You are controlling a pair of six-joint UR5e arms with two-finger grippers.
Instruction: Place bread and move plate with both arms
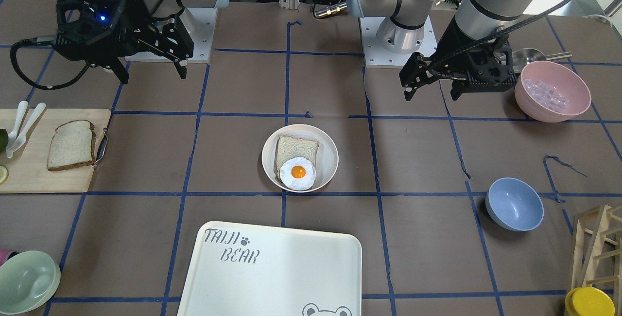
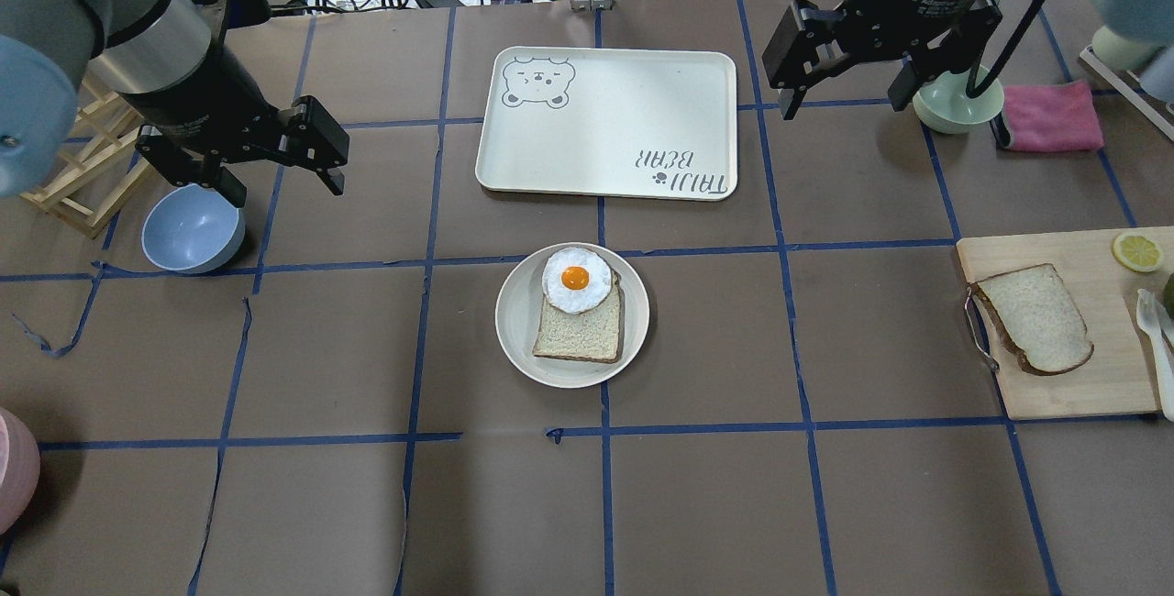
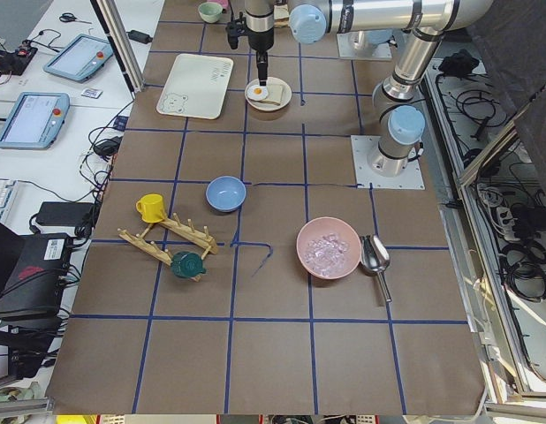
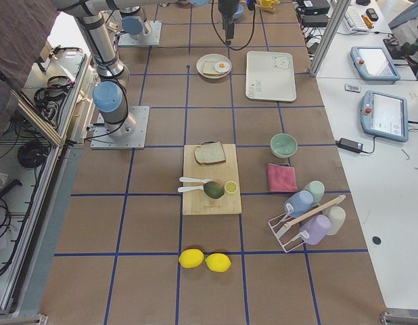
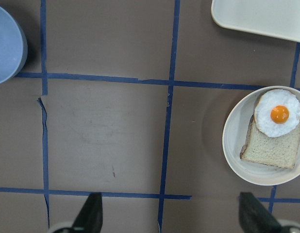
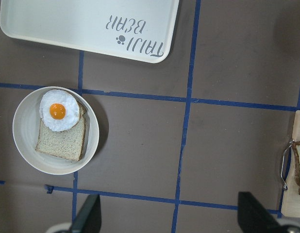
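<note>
The bread (image 2: 1036,318), a slice with a dark brown crust, lies on a wooden cutting board (image 2: 1082,380) at the right; it also shows in the front view (image 1: 71,144). The round cream plate (image 2: 518,321) sits mid-table and holds a squarer slice with a fried egg (image 2: 576,280) on it; it also shows in the front view (image 1: 329,153). My left gripper (image 2: 284,185) is open and empty, high above the table left of the plate. My right gripper (image 2: 844,101) is open and empty, high at the far right. The plate shows in both wrist views (image 5: 232,141) (image 6: 24,138).
The "TAIJI BEAR" tray (image 2: 605,124) lies beyond the plate. A blue bowl (image 2: 193,229) sits to the left of the left gripper. A pale green bowl (image 2: 954,105) and a pink cloth (image 2: 1050,116) lie near the right gripper. A pink bowl of ice (image 1: 552,91) stands near the left arm.
</note>
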